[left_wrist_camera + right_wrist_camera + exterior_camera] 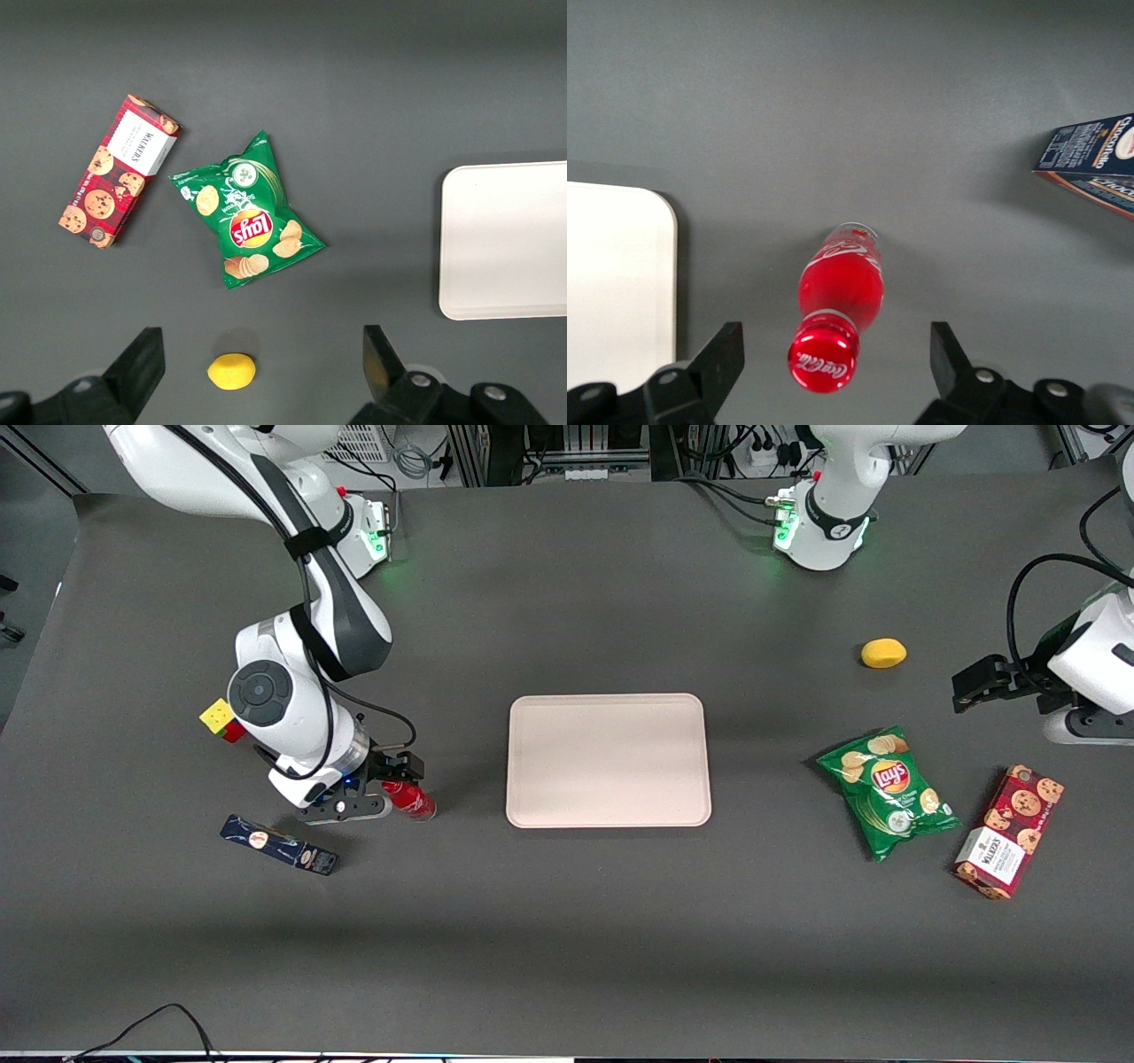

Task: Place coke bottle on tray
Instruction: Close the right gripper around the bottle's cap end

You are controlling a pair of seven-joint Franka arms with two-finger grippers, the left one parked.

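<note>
While your working arm is reaching down over its end of the desk (567, 957), the claw (833, 376) is hanging directly above the coke bottle (837, 305), with its two fingers (718, 359) spread wide, one on each side of the red cap, and neither one touching it. It is gripping nothing. You are seeing the bottle standing on the desk, red cap up toward the wrist camera and clear base down. In the front view the bottle (409, 797) is sitting just under the claw (381, 779), beside the tray (608, 760) but apart from it, with a strip of bare desk between them. The tray is lying flat in the middle of the desk. A dark blue box (279, 844) is lying near the bottle, nearer the front camera, and a colour cube (221, 719) is peeking out next to the arm. Toward the parked arm's end, a green chip bag (888, 790), a red cookie box (1010, 832) and a lemon (883, 653) are lying well apart from the tray.
</note>
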